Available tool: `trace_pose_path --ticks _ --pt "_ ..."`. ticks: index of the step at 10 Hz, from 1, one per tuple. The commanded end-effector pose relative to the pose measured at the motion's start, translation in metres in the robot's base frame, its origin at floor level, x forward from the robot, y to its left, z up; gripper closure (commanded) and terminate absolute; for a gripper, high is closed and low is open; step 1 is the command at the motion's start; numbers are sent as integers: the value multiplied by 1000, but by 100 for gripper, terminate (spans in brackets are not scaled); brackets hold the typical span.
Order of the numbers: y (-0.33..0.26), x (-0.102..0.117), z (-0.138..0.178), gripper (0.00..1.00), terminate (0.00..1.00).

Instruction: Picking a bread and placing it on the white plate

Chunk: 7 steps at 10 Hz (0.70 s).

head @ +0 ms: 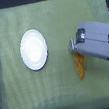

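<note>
Reaching in from three o'clock, arm (101, 42) lies across the green cloth (61, 90); gripper (72, 45) sits at its tip, just right of centre, directly over the upper end of the bread (80, 66); whether fingers are spread or closed cannot be told at this size; contact with the loaf also unclear, since the arm hides the loaf's top. Bread lies lengthwise toward six o'clock from the gripper, golden-brown, lower end tapering at about five o'clock from table centre. Plate (34, 49) sits at nine o'clock from the gripper, well apart, bare, on the cloth; nothing between the two. Judgement: step in hand is the pick, not yet confirmed. To do it well: take the loaf across its narrow width, not along its length; a hold nearer the middle would carry better than one at the tip, since an end grip likely lets the far end droop or swing; lift straight up clear of the cloth before travelling toward nine o'clock; set down with the loaf centred, as it looks about as long as the plate is wide.
</note>
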Motion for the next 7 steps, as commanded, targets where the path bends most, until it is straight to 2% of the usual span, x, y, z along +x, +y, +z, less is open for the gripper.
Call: trace_pose_path --ticks 1,5,6,7 --pt "-2 6 9 100 0" --pt "4 7 18 100 0" --pt "5 9 34 100 0" --pt "11 14 73 100 0"
